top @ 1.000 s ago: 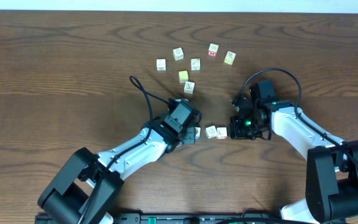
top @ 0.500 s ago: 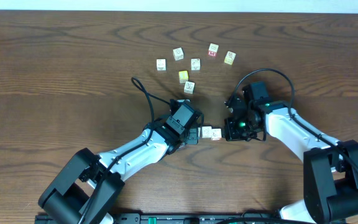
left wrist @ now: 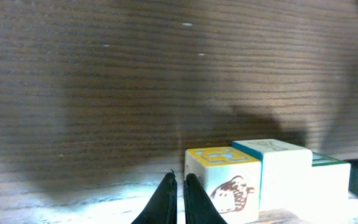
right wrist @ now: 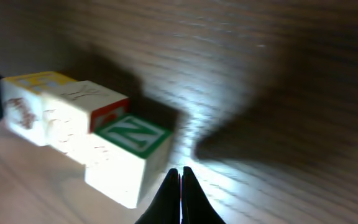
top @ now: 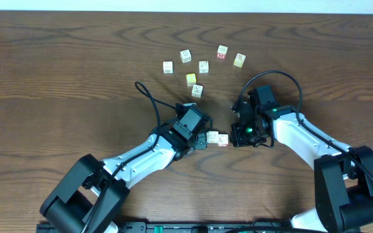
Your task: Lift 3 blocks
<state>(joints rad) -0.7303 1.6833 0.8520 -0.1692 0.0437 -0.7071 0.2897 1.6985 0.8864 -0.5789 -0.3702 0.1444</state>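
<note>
Between closed left pincer (left wrist: 178, 185) and closed right pincer (right wrist: 180, 178), blocks (right wrist: 82, 111) in touching row

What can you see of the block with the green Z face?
The green-Z block is a small pale cube, wood by its look, with a pale Z on a green side face; its lit sides look plain. It sits flat on the table at the end of a three-block row, set against the middle block. The shut right gripper has its tips close beside it; contact can't be told.
</note>
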